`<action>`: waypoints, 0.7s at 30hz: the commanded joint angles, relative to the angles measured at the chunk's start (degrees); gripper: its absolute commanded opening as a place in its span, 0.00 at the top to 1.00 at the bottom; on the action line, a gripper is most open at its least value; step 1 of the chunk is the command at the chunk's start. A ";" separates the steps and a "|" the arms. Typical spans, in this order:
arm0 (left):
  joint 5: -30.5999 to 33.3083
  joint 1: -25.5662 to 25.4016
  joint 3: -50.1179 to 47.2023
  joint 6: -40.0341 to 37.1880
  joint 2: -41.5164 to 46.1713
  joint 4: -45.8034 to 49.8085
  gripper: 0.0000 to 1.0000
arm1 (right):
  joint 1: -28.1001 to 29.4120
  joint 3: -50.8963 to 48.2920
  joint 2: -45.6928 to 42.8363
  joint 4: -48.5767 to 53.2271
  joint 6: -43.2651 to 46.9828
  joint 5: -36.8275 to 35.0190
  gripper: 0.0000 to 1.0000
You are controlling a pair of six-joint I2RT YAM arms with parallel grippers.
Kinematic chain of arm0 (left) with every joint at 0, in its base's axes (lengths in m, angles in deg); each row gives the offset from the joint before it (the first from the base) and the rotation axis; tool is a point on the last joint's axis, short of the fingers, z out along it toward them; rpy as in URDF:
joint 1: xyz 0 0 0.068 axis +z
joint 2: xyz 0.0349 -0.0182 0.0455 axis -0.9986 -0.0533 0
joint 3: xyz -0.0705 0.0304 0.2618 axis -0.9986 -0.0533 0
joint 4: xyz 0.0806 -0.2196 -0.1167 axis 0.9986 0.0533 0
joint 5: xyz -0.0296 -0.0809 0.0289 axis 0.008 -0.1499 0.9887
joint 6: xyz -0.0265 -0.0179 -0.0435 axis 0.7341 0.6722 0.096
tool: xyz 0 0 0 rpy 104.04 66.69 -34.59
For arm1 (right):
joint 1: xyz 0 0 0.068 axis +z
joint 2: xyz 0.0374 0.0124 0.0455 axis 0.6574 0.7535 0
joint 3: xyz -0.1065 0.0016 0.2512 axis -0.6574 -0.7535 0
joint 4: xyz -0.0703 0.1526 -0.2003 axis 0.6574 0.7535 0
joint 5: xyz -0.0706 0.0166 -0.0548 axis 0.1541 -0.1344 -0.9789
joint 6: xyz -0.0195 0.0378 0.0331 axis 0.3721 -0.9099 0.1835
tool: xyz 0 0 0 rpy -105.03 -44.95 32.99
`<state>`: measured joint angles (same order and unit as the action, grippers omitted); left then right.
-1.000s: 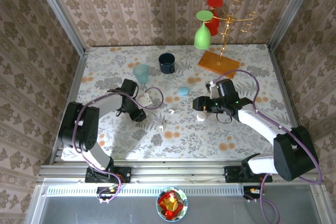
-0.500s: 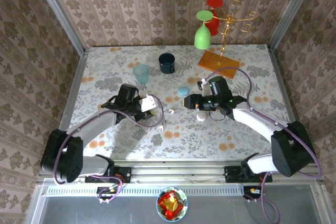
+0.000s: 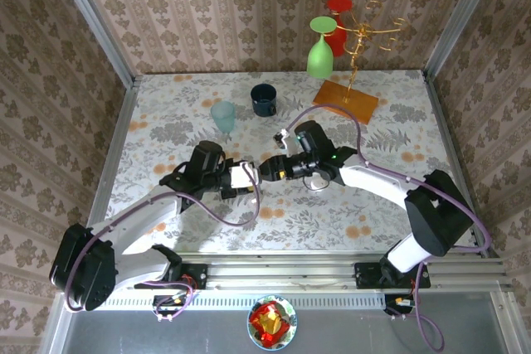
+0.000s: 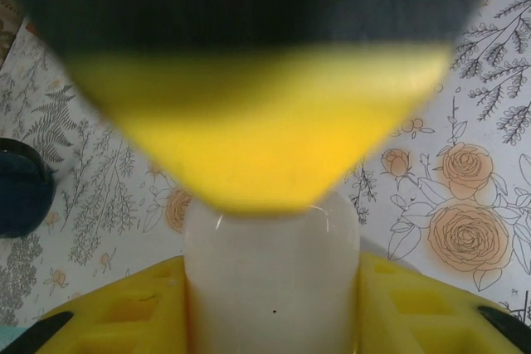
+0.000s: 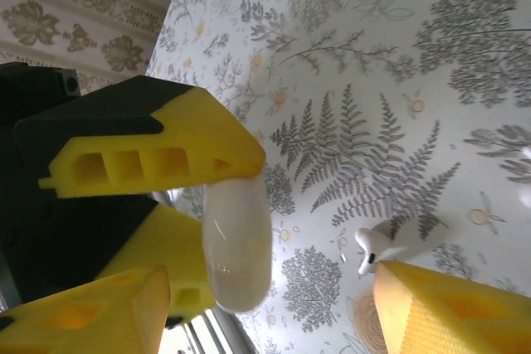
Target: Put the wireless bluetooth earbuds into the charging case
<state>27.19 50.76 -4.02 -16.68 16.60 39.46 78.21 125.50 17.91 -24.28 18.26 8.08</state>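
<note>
My left gripper [image 3: 242, 178] is shut on the white pebble-shaped charging case [image 4: 270, 279], which sits between its yellow fingers [image 4: 124, 314]. The right wrist view shows the same case [image 5: 237, 242] held off the table. My right gripper [image 3: 267, 170] faces it from the right, open, with its fingers [image 5: 448, 308] wide apart on either side of the case and nothing gripped. One of its yellow fingers [image 4: 257, 122] looms blurred just above the case in the left wrist view. One small white earbud [image 5: 373, 248] lies on the flowered tablecloth next to the right finger.
A pale teal cup [image 3: 222, 115] and a dark blue mug [image 3: 264, 99] stand behind the grippers. At the back right an orange-based gold stand [image 3: 345, 100] carries a green glass [image 3: 320, 55] and a red glass [image 3: 338, 26]. Patterned walls close in the table.
My left arm has swung up and right, carrying the case toward the table's middle. My right gripper has moved left to meet it, jaws still apart.
</note>
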 commanded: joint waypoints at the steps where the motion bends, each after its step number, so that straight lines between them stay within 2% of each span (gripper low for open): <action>1: 0.13 -0.80 -0.60 -1.27 1.35 -0.53 0.58 | 1.25 2.28 1.89 -1.00 0.82 1.98 0.34; 4: 0.35 -1.14 -1.19 -0.82 2.05 -1.50 0.58 | 1.48 2.66 2.93 -0.94 0.30 1.38 0.43; 7: 0.73 -1.60 -1.70 -0.66 2.18 -1.86 0.57 | 1.48 2.85 3.03 -0.51 0.55 0.94 0.60; 10: 1.40 -2.13 -2.15 -0.31 2.67 -2.34 0.56 | 1.48 2.73 2.46 -0.55 0.78 0.58 0.72; 12: 1.71 -2.40 -2.60 0.41 3.05 -3.31 0.53 | 1.48 2.46 1.73 -0.30 1.45 0.07 0.76; 15: 1.41 -2.35 -3.85 2.37 4.43 -6.62 0.40 | 1.16 1.71 -0.01 -0.11 3.64 -1.15 0.77; 16: 1.07 -2.18 -4.95 3.11 4.98 -8.93 0.29 | 1.05 1.14 -0.89 -0.19 4.65 -2.07 0.77; 17: 0.45 -1.86 -5.87 3.82 5.68 -10.94 0.22 | 0.75 0.47 -1.69 -0.51 5.47 -3.02 0.77; 21: -4.70 0.46 -7.73 10.61 8.47 -16.46 0.11 | -1.33 -4.08 -6.73 -4.78 8.79 -5.46 0.78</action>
<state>26.97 50.00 -10.88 -11.70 23.22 29.18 78.10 123.71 15.62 -25.22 23.05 5.32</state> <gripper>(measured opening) 0.881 0.222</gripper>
